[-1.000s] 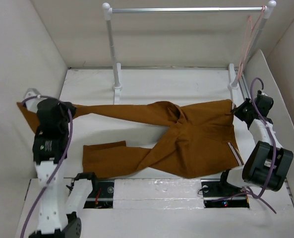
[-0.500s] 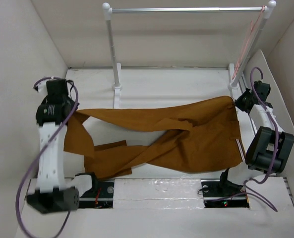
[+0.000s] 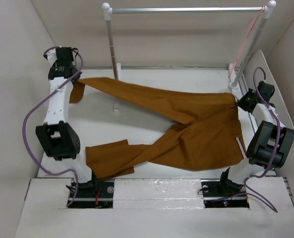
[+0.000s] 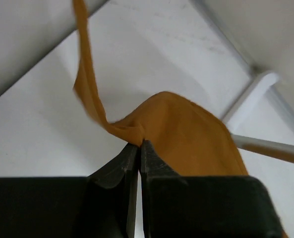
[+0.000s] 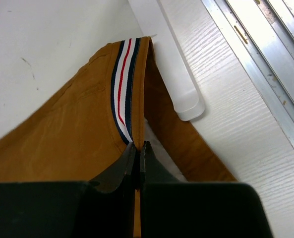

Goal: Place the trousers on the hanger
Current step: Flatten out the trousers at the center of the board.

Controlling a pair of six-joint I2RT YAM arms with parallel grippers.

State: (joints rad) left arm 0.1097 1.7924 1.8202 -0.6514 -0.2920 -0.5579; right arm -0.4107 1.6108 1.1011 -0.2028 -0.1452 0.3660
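My left gripper [image 4: 138, 145] is clamped tight on a leg of the trousers [image 3: 186, 134], far left. Right gripper [image 5: 138, 145] is pinching their striped waistband on the right, near the hanger [image 3: 246, 42].

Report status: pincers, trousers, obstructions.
Left pincer shut on trousers leg, right pincer on striped waistband. Hanger bare, right end of rail. Rail post close by raised leg.
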